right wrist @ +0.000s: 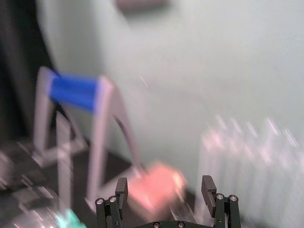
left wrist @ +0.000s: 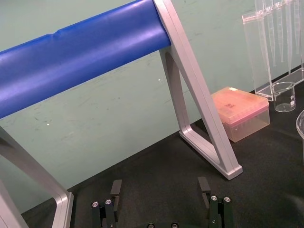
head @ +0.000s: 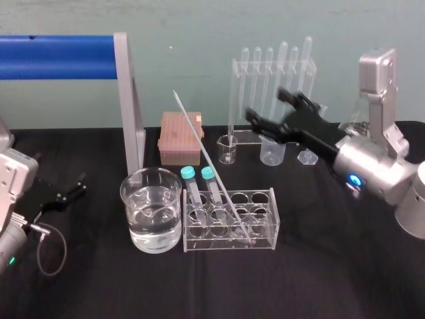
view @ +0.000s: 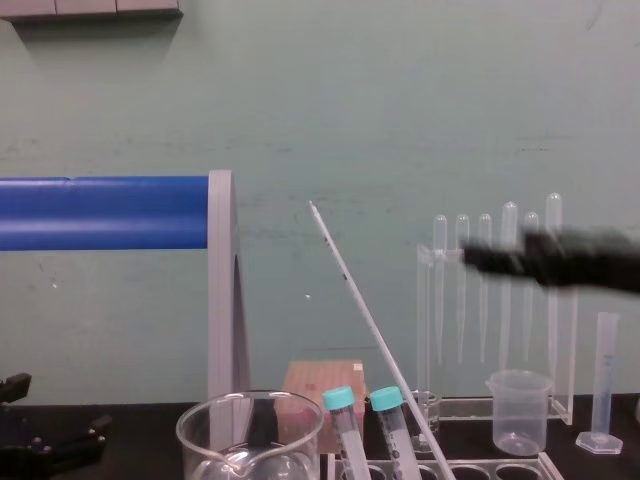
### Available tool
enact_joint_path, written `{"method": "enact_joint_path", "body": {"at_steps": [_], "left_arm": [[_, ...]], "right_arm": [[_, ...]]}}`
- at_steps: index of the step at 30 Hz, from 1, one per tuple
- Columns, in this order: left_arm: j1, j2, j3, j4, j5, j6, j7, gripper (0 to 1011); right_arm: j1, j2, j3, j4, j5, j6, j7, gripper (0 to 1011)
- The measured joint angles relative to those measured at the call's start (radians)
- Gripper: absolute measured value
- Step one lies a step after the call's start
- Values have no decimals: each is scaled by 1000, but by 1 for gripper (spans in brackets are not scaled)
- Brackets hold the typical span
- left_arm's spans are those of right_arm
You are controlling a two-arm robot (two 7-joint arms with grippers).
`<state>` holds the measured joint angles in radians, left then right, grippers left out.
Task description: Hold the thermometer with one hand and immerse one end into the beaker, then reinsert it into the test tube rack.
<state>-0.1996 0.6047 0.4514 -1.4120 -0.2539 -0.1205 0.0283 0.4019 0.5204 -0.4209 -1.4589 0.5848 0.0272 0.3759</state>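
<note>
Right gripper [head: 265, 103] spread; thermometer [head: 212, 166] racked (foot: head view)

Thermometer [head: 212, 166]: long, thin clear glass rod, tilted, lower end down in a hole of the test tube rack [head: 272, 219], upper end slanting up toward the left, ungripped. Rack is low and clear, upright on the black surface [head: 299, 279]. Beaker [head: 129, 212]: wide clear glass, partly filled with clear liquid, upright just left of the rack. Right hand [head: 265, 103]: black, fingers spread, raised behind the rack, apart from the thermometer.
</note>
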Motion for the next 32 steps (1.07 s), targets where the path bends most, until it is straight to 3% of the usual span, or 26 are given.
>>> {"method": "enact_joint_path", "body": {"at_steps": [2,3,6,9,32], "left_arm": [[0,0,0,0,0,0,0,1008],[0,0,0,0,0,0,0,1008],[0,0,0,0,0,0,0,1008],[0,0,0,0,0,0,0,1008],[0,0,0,0,0,0,0,1008]], "right_arm": [[-16,14,2,-1,-12,59,-41,1002],[-28,22,0,6,-16,122,-68,1000],[-45,29,-9,29,-23,212,-92,1000],[-55,24,-10,49,-25,249,-99,1002],[-54,26,-8,43,-27,244,-104,1002]]}}
